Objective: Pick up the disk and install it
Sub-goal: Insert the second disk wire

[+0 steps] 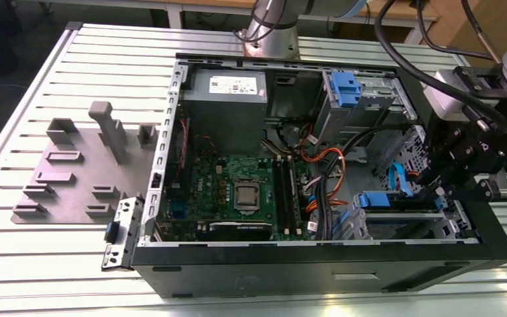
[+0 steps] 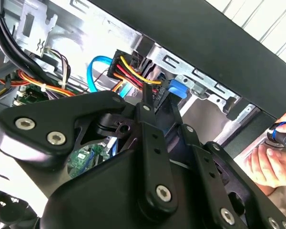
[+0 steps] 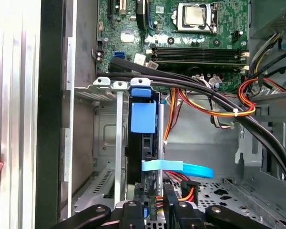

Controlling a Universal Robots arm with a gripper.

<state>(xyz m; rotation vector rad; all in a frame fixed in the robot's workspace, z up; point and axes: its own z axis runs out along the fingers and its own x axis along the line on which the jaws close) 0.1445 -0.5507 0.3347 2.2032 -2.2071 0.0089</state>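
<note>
- Silver flat rectangular hard disk with blue plastic rails: stands edge-on inside the grey sheet-metal drive cage, its blue rail tab at the cage mouth. In the exterior view the cage sits in the case corner at the view's right, nearest the viewer.
- Black linkage claw: hangs over that cage, just beside the disk's connector end. It is partly open; whether it holds anything cannot be told.
- Red, yellow and black power lead with black plug: close against the claw's tip in the second wrist view.
- Flat light-blue data cable: crosses the cage opening beside the disk.
- Black open tower computer case: lies on its side on the white slatted table; green motherboard exposed.
- Person's hand: rests outside the case wall.
- Step in hand, by judgement: installing, late stage; pick-up looks done, since the disk already occupies its bay.
- What remains is at the power plug and cable by the disk's connector end.
</note>
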